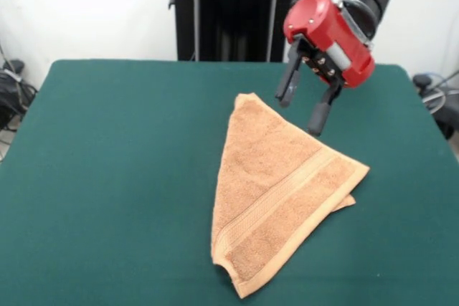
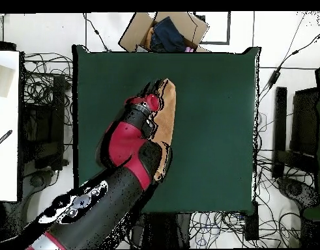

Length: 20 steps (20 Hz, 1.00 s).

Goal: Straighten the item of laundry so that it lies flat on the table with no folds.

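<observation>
The gripper hangs open and empty above the folded terry towel; a deep pinch risks seizing both layers.

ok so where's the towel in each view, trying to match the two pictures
Front view: the towel lies folded into a triangle, right of centre on the table, its tip toward the gripper.
Overhead view: the towel shows as a tan strip near the table's middle, mostly hidden by the arm.
Shared landmark: the red gripper, hanging above the towel's edge.
</observation>
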Motion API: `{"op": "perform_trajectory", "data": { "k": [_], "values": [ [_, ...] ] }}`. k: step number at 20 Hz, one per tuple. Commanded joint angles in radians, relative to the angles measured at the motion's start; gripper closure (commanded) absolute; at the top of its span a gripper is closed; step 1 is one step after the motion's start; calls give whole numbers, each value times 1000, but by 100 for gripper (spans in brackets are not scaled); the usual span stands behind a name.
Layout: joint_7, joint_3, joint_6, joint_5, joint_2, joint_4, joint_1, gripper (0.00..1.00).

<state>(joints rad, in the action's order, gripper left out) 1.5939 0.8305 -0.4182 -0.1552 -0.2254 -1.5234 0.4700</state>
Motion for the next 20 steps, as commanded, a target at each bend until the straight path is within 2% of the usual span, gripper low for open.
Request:
{"op": "perform_trajectory", "data": {
  "k": [1, 7, 13, 20],
  "values": [
    [82, 15, 42, -116, 112, 41, 38, 0],
    [101, 33, 74, -192, 156, 60, 72, 0],
    [102, 86, 126, -323, 233, 84, 118, 0],
    [130, 56, 169, -409, 265, 96, 148, 0]
  ]
}}
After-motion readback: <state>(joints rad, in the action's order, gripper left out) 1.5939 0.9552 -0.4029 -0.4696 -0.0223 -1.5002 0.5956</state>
